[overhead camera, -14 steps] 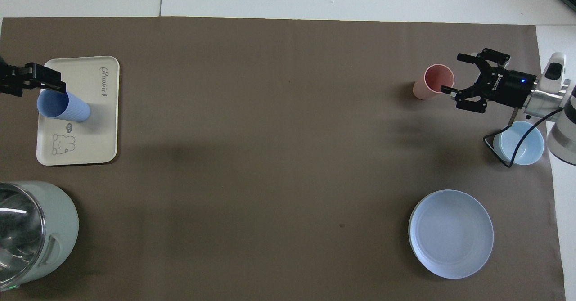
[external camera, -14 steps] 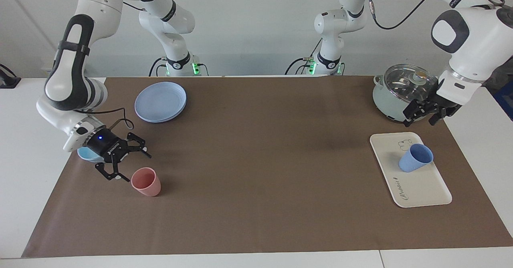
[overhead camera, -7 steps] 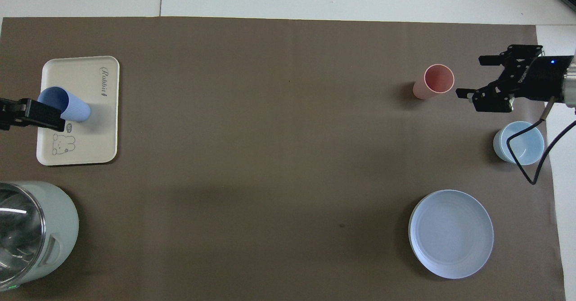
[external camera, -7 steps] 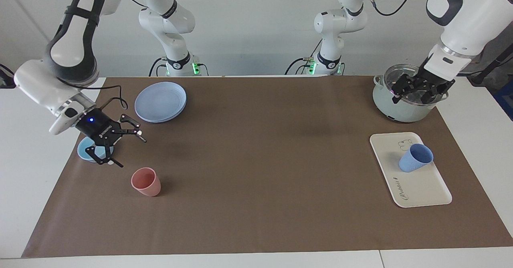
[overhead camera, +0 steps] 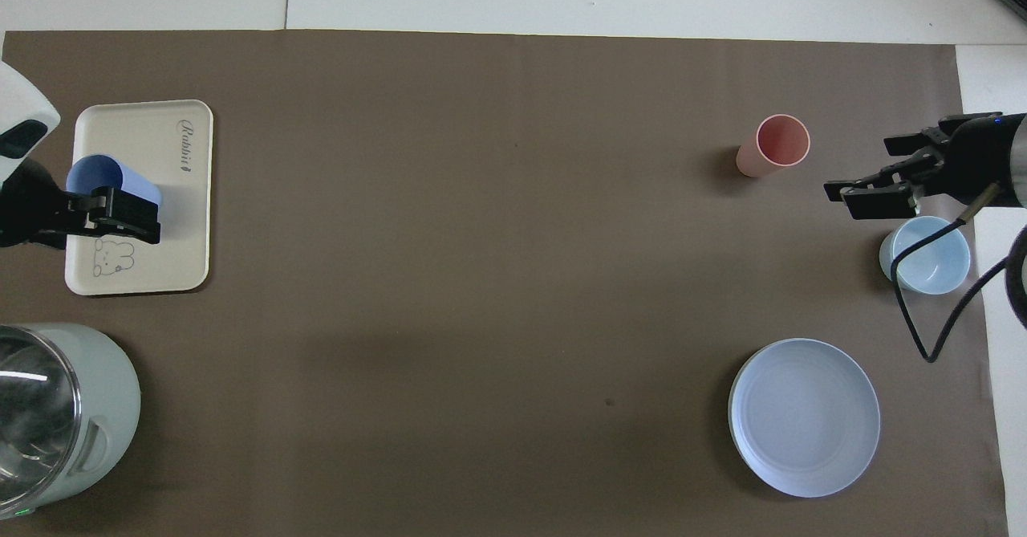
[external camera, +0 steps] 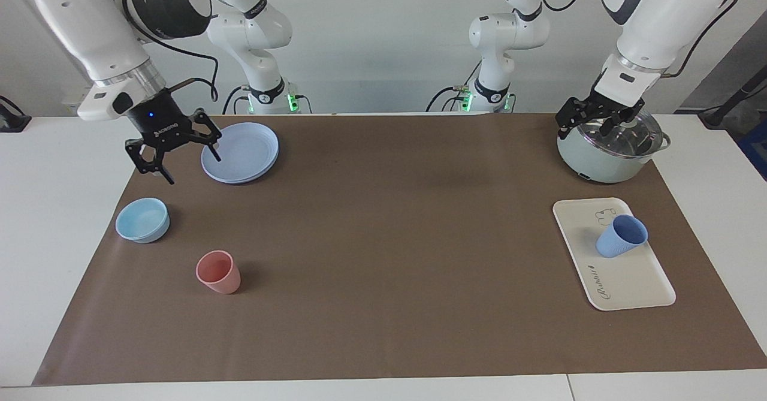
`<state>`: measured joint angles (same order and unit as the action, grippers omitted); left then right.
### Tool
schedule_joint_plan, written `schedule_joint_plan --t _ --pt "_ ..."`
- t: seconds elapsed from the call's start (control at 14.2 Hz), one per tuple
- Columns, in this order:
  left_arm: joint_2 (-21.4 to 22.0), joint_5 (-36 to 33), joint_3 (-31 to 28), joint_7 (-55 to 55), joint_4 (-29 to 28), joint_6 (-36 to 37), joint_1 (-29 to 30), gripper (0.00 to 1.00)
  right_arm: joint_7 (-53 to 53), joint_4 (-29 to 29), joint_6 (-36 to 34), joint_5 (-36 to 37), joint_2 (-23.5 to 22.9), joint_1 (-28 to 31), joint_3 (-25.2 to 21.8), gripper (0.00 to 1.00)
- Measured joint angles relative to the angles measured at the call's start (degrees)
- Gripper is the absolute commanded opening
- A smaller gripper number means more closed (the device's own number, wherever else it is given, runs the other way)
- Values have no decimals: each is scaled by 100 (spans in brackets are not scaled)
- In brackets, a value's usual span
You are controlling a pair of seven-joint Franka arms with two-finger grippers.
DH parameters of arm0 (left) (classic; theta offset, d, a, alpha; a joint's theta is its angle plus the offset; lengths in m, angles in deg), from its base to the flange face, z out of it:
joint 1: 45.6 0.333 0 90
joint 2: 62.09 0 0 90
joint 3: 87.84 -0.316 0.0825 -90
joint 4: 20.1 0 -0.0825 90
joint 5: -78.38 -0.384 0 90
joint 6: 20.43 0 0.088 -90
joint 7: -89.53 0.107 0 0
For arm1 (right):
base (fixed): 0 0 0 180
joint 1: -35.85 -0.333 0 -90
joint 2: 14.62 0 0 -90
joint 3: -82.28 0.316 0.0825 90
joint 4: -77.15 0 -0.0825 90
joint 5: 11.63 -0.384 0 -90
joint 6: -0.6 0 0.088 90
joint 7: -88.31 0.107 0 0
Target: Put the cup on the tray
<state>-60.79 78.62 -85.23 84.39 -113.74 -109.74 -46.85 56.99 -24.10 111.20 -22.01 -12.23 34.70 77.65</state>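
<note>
Left gripper [external camera: 590, 120]: raised over the pot [external camera: 610, 149], holding nothing; fingers spread wide. 1 s ago it hung lower, between pot and tray; it has since lifted clear.

Right gripper [external camera: 174, 158]: fingers spread wide, empty, up in the air near the bowl. 1 s ago it was low beside the pink cup [external camera: 218, 272]; it has withdrawn without taking it.

Cup [external camera: 622, 236]: periwinkle, standing on the tray [external camera: 629, 284], just by the bear drawing, unmoved across the interval.

Reading: both arms pulling back with the cup at rest on the tray suggests the placement is complete.

Count: 2 cups (1 periwinkle, 1 pink), 1 tray, 1 plate, 1 bowl [external camera: 142, 219], 1 lidded pot, 2 grippers.
</note>
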Motion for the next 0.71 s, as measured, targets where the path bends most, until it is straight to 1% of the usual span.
schedule_joint_plan --t 0.21,0.35,0.56,0.71 --pt "12 0 -51 1 -10 0 66 100 1620 266 -739 560 40 4 -16 100" --pt "12 0 -46 1 -15 0 70 100 2286 469 -1289 801 47 3 -17 100" --pt "15 0 -16 1 -19 0 67 100 2532 917 -2226 863 71 12 -26 100" --pt "17 0 -26 41 -19 -1 71 100 2541 1149 -2558 1033 92 17 -29 100"
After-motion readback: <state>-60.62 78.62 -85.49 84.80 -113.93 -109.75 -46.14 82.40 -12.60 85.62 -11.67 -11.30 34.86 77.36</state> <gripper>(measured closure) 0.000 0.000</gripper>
